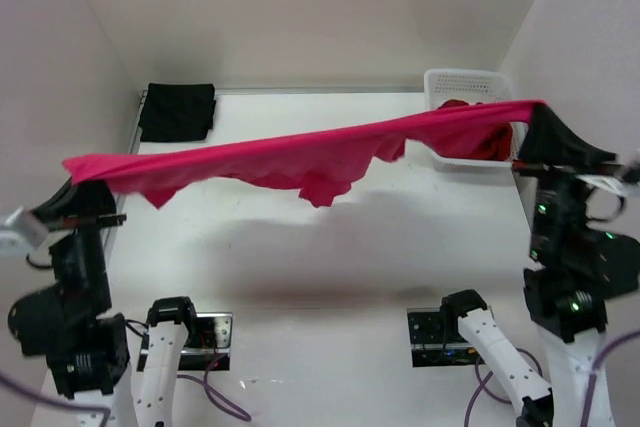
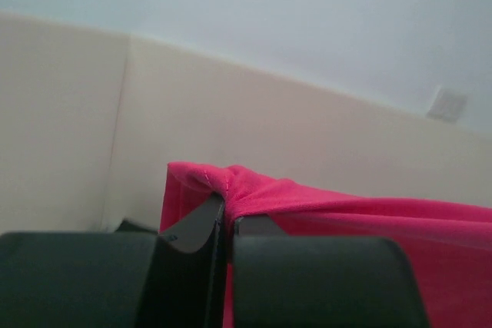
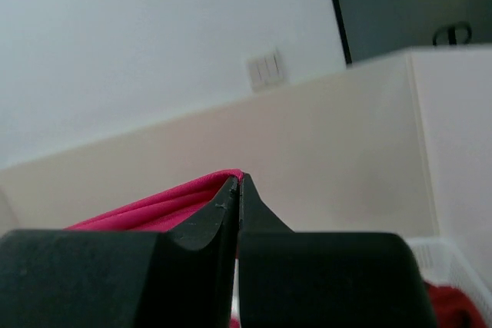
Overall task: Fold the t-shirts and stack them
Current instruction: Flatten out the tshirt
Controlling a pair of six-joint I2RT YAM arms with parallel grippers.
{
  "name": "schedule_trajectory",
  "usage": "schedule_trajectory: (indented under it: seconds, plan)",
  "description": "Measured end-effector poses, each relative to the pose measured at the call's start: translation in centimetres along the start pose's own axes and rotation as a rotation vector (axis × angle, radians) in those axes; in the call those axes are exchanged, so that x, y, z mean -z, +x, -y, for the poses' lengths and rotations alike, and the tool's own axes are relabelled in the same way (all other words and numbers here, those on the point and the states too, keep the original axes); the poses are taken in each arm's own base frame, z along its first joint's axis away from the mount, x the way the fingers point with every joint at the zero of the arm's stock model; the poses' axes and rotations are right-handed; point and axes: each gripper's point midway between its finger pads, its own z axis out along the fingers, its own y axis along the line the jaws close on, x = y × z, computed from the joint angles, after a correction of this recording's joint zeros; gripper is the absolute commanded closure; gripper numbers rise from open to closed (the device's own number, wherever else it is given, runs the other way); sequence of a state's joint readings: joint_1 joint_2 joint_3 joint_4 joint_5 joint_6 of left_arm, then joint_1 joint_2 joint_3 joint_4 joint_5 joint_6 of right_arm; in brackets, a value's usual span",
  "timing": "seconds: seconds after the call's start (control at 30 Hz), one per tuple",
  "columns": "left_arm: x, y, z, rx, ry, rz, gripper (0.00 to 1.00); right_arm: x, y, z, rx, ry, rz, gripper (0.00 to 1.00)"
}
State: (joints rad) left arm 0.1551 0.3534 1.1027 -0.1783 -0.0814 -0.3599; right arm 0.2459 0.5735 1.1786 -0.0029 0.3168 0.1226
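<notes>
A crimson-pink t-shirt [image 1: 300,155] hangs stretched in the air across the whole table, its lower edge sagging in the middle. My left gripper [image 1: 78,179] is shut on its left end; in the left wrist view the cloth [image 2: 323,205] bunches over the closed fingertips [image 2: 201,224]. My right gripper [image 1: 538,125] is shut on the right end, where the pink hem [image 3: 169,205] runs off to the left of the tips. A folded black t-shirt [image 1: 177,111] lies at the back left. A darker red t-shirt [image 1: 480,137] sits in the basket.
A white lattice basket [image 1: 462,82] stands at the back right corner, partly behind the stretched cloth. White walls close the table on the left, back and right. Both arm bases [image 1: 190,332] and cables sit at the near edge.
</notes>
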Motion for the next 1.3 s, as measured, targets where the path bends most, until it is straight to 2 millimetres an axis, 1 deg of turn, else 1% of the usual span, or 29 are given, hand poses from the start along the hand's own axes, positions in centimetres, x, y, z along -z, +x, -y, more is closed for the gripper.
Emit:
schedule_trajectory:
  seconds: [0.03, 0.1, 0.13, 0.17, 0.2, 0.23, 0.3, 0.33, 0.37, 0.4, 0.43, 0.5, 0.53, 0.57, 0.6, 0.63, 0.67, 0.87, 0.93, 1.0, 1.07, 1.1, 1.13, 1.17, 1.2, 1.23, 1.27, 1.3]
  plan:
    - [0.9, -1.4, 0.3, 0.004, 0.011, 0.047, 1.0, 0.6, -2.1, -0.2, -0.006, -0.015, 0.045, 1.0]
    - [1.3, -3.0, 0.8, 0.011, 0.03, 0.099, 1.0, 1.0, -5.3, -0.8, -0.021, -0.036, 0.113, 1.0]
    - [1.0, -2.9, 0.9, 0.013, 0.031, 0.094, 1.0, 0.9, -5.9, -1.0, -0.023, -0.04, 0.124, 1.0]
    - [0.3, -2.2, 0.8, 0.015, 0.03, 0.072, 1.0, 0.6, -5.7, -1.1, -0.022, -0.044, 0.119, 1.0]
    - [-0.6, -1.3, 0.7, 0.018, 0.024, 0.043, 1.0, 0.2, -5.1, -1.1, -0.018, -0.042, 0.104, 1.0]
    - [-1.8, 0.1, 0.4, 0.025, 0.013, -0.001, 1.0, -0.5, -3.7, -1.2, -0.011, -0.037, 0.075, 1.0]
    - [-3.9, 3.8, -0.6, 0.037, -0.022, -0.099, 1.0, -2.0, 0.6, -0.9, 0.01, -0.016, -0.018, 1.0]
    - [-4.9, 6.2, -1.3, 0.039, -0.045, -0.161, 1.0, -2.8, 3.8, -0.6, 0.025, 0.001, -0.083, 1.0]
    - [-5.5, 8.5, -1.9, 0.044, -0.069, -0.222, 1.0, -3.2, 6.5, -0.2, 0.04, 0.015, -0.141, 1.0]
    - [-6.1, 11.1, -2.7, 0.045, -0.094, -0.29, 1.0, -3.6, 9.5, 0.2, 0.052, 0.034, -0.207, 1.0]
    - [-6.6, 13.4, -3.3, 0.043, -0.117, -0.355, 1.0, -3.7, 12.5, 0.7, 0.067, 0.052, -0.274, 1.0]
    - [-7.4, 16.8, -4.2, 0.039, -0.146, -0.446, 1.0, -3.6, 18.2, 1.8, 0.102, 0.086, -0.408, 1.0]
    - [-7.6, 18.6, -4.8, 0.037, -0.162, -0.494, 1.0, -3.3, 20.6, 2.3, 0.118, 0.102, -0.468, 1.0]
    - [-7.5, 20.4, -5.3, 0.034, -0.177, -0.54, 1.0, -2.8, 22.6, 2.8, 0.132, 0.115, -0.519, 1.0]
    - [-7.4, 21.5, -5.6, 0.033, -0.186, -0.569, 1.0, -2.4, 23.6, 3.2, 0.141, 0.126, -0.55, 1.0]
    - [-7.3, 22.4, -5.9, 0.032, -0.194, -0.596, 1.0, -2.2, 24.2, 3.4, 0.146, 0.133, -0.564, 1.0]
    - [-7.3, 23.3, -6.1, 0.031, -0.198, -0.619, 1.0, -2.2, 24.3, 3.5, 0.147, 0.137, -0.566, 1.0]
    - [-8.1, 24.8, -6.3, 0.029, -0.196, -0.643, 1.0, -3.1, 23.5, 3.3, 0.135, 0.142, -0.527, 1.0]
    - [-8.2, 24.8, -6.3, 0.027, -0.192, -0.642, 1.0, -3.7, 22.8, 3.0, 0.131, 0.139, -0.511, 1.0]
    - [-8.5, 24.1, -6.1, 0.023, -0.185, -0.624, 1.0, -4.4, 21.6, 2.6, 0.128, 0.13, -0.483, 1.0]
    - [-9.0, 22.3, -5.6, 0.01, -0.166, -0.582, 1.0, -5.0, 20.0, 2.1, 0.122, 0.118, -0.444, 1.0]
    - [-9.3, 20.8, -5.1, 0.009, -0.153, -0.548, 1.0, -5.3, 18.8, 1.7, 0.117, 0.109, -0.418, 1.0]
    - [-9.5, 18.9, -4.6, 0.008, -0.137, -0.501, 1.0, -5.6, 17.2, 1.4, 0.11, 0.1, -0.385, 1.0]
    - [-9.3, 16.5, -3.9, 0.009, -0.118, -0.443, 1.0, -5.7, 16.0, 1.1, 0.105, 0.091, -0.358, 1.0]
    - [-8.9, 14.5, -3.3, 0.01, -0.103, -0.393, 1.0, -5.7, 14.2, 0.8, 0.098, 0.079, -0.321, 1.0]
    - [-8.3, 11.9, -2.6, 0.012, -0.085, -0.329, 1.0, -5.4, 12.0, 0.4, 0.088, 0.064, -0.274, 1.0]
    - [-7.3, 9.0, -1.9, 0.015, -0.066, -0.254, 1.0, -5.0, 9.9, 0.2, 0.079, 0.05, -0.229, 1.0]
    - [-5.6, 5.0, -0.9, 0.02, -0.039, -0.15, 1.0, -4.4, 8.0, -0.1, 0.069, 0.035, -0.188, 1.0]
